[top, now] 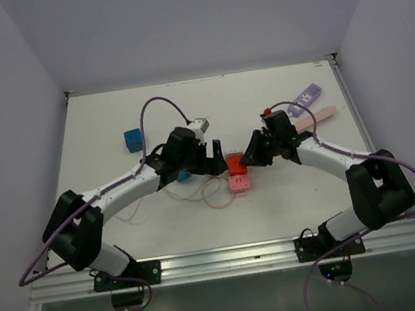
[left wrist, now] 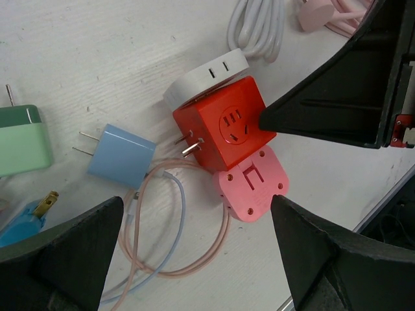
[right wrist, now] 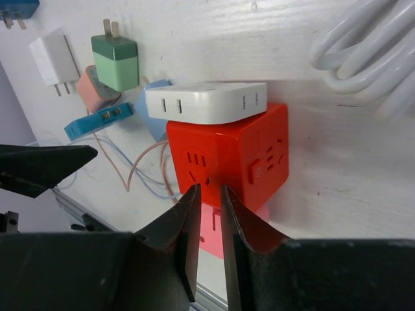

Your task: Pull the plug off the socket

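A lab test cell: white table (top: 108, 115) boxed by plain grey walls (top: 195, 16).

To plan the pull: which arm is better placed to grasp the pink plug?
Likely left: the left gripper is open near the pink plug; the right gripper is slightly open, its tip at the red socket.

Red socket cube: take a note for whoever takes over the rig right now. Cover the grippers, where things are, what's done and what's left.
Left gripper: open wide, hovering beside the red socket cube, holding nothing.
Right gripper: slightly open, tips at the cube's edge; I cannot tell whether they pinch anything.
Things: the cube lies between the two arms, with the pink plug against one face and the white adapter against another.
Done: both arms are at the cube.
Left: nothing looks pulled off yet; steady the cube and pull the plug free.
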